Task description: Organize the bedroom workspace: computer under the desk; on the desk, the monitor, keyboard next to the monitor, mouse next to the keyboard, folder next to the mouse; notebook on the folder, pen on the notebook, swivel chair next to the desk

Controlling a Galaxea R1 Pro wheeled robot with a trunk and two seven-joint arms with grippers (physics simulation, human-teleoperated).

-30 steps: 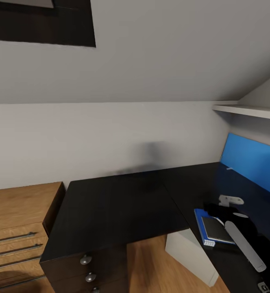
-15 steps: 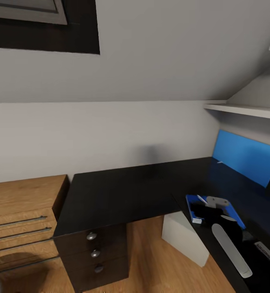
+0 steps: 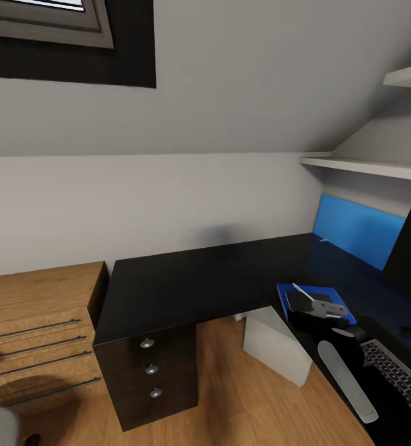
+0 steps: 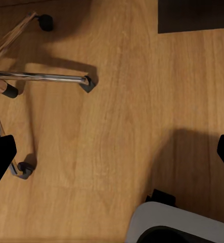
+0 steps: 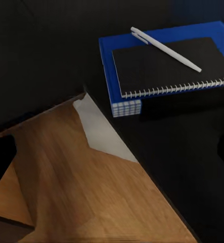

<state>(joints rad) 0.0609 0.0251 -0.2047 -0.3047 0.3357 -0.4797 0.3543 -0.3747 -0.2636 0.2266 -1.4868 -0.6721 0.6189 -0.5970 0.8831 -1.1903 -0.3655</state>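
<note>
Grey-keyed flat keyboard (image 3: 398, 379) nearest on the shiny black desk (image 3: 187, 288), right gripper (image 3: 327, 308) fingers apart above thin dark spiral notebook (image 5: 171, 66), white stick pen (image 5: 165, 48) on top, bright blue folder (image 5: 110, 63) underneath, left gripper (image 4: 112, 154) fingers apart over wooden floor (image 4: 122, 111), shiny metal swivel chair (image 4: 26, 78) legs nearby, black flat monitor (image 3: 410, 248) farthest.

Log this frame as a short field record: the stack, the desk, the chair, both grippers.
stack: white pen on dark spiral notebook on bright-blue folder
surface: glossy black desk, keyboard nearby
chair: chrome five-star base on wooden floor
left gripper: open, empty
right gripper: open, empty
</note>
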